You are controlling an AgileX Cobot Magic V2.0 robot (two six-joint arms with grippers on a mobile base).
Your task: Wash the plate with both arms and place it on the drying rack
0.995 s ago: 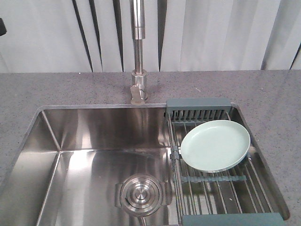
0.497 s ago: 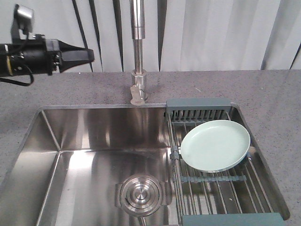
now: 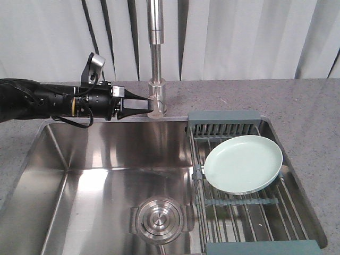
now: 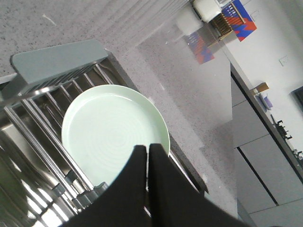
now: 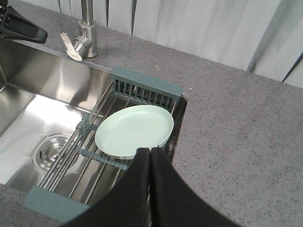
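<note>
— Since half a second back, what's changed?

— Only the left arm (image 3: 48,101). It was up near the top left corner of the front view; it has since dropped and reached further right, so it lies level over the back edge of the sink (image 3: 106,164), with the left end effector (image 3: 151,103) just in front of the faucet (image 3: 155,58) base. A second back it was hardly in frame at all.

— Is that end effector open?

— No. Its two black fingers (image 4: 142,175) are pressed together in the left wrist view, with nothing between them.

— And the right one?

— The right end effector (image 5: 150,153) is the same: fingers closed against each other, empty. It doesn't show in the front view. From its own camera the tips sit over the near edge of the plate, but I can't tell whether they touch it.

— Where is the plate?

— The plate (image 3: 243,163) lies face up on the drying rack (image 3: 249,212), toward the rack's back half and just in front of the grey-teal end piece. It hasn't shifted across the frames. Its right edge looks slightly raised, so it sits a little tilted on the rods.

— The rack itself?

— It spans the right end of the sink, resting on the rim. The round drain strainer (image 3: 158,219) is in the basin floor to its left. Speckled grey table (image 3: 297,101) surrounds the sink.
</note>
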